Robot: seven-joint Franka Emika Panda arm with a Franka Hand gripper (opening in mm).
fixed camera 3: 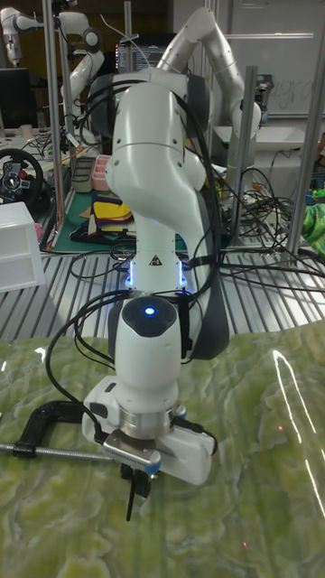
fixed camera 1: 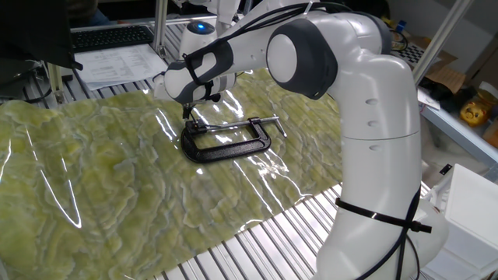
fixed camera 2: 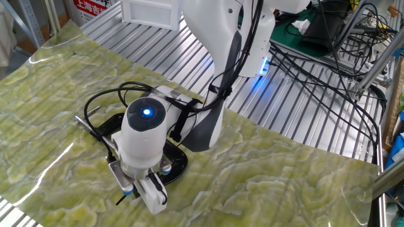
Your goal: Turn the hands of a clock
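Observation:
A black C-clamp (fixed camera 1: 227,141) lies on the green marbled sheet, its screw bar pointing right. In the other fixed view the C-clamp (fixed camera 2: 108,123) is partly covered by my wrist. The clock is hidden; nothing of it shows at the clamp's jaw under my hand. My gripper (fixed camera 1: 189,115) points down onto the left end of the clamp. Its thin black fingers (fixed camera 3: 134,495) look pressed together as one narrow blade, so the gripper (fixed camera 2: 122,199) looks shut with nothing visible between the tips.
The green sheet (fixed camera 1: 93,179) covers most of the slatted metal table (fixed camera 2: 297,113). A white box (fixed camera 2: 151,12) stands at one edge, cables (fixed camera 2: 328,57) trail beside the arm's base, and papers with a keyboard (fixed camera 1: 117,47) lie beyond the sheet.

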